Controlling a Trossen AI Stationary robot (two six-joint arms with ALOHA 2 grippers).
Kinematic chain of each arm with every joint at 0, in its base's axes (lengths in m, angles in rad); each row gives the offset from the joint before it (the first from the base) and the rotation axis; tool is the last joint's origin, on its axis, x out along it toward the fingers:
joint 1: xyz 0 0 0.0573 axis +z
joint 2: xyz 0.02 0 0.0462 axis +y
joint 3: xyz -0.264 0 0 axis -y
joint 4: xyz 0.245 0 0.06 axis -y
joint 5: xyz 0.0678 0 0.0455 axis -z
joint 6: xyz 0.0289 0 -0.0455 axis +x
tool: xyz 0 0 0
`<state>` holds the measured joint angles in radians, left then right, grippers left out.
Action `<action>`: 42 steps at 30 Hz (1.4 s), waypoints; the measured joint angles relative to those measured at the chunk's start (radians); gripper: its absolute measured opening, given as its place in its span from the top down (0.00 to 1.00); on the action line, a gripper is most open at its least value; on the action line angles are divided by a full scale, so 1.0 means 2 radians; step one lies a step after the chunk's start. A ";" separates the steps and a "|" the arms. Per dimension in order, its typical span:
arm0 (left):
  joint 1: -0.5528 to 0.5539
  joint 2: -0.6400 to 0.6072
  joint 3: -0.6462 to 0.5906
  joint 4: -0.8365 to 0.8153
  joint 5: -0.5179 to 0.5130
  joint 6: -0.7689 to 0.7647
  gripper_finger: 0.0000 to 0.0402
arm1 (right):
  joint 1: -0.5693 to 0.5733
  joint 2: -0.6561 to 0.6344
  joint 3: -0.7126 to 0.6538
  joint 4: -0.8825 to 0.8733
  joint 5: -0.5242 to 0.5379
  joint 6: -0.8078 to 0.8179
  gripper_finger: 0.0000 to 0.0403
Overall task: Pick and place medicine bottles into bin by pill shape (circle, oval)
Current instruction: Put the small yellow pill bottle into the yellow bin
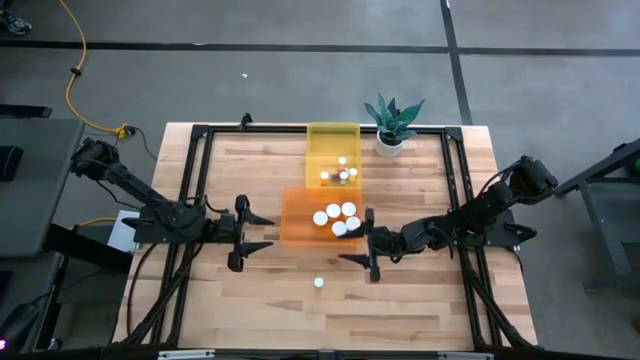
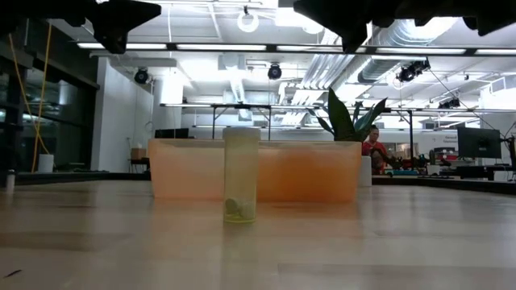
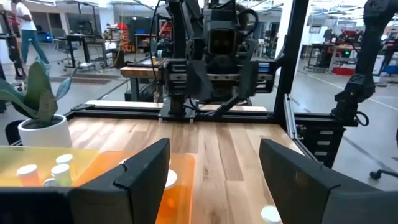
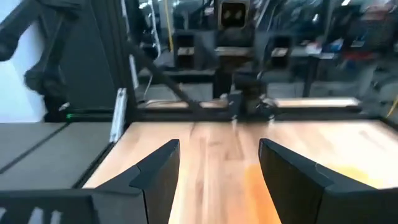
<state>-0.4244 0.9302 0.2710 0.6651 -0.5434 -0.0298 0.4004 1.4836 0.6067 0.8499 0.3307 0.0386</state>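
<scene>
One medicine bottle (image 1: 319, 283) with a white cap stands upright on its base on the table near the front edge; in the low view it (image 2: 241, 175) is a translucent yellowish bottle with pills at its bottom. Several white-capped bottles lie in the orange bin (image 1: 322, 217), and several smaller ones in the yellow bin (image 1: 333, 156) behind it. My left gripper (image 1: 258, 232) is open and empty, left of the orange bin. My right gripper (image 1: 356, 244) is open and empty, at the orange bin's right near corner, above the table.
A green plant in a white pot (image 1: 390, 127) stands at the far edge, right of the yellow bin. A black frame (image 1: 200, 140) runs around the table's edges. Bare wood lies along the near edge on both sides of the lone bottle.
</scene>
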 joint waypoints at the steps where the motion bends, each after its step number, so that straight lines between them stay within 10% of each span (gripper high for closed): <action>1: 0.000 0.000 0.000 0.000 -0.001 0.000 0.41 | 0.004 0.001 0.009 -0.019 -0.001 0.011 0.47; 14: 0.000 0.000 0.000 -0.001 -0.010 0.000 0.41 | 0.046 0.161 0.207 -0.302 0.064 0.065 0.47; 42: 0.000 0.000 0.000 -0.009 -0.011 0.000 0.41 | 0.057 0.224 0.239 -0.303 0.040 0.123 0.47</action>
<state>-0.4240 0.9310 0.2714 0.6472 -0.5652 -0.0307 0.5137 1.9310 1.0843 0.2442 0.4111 0.2849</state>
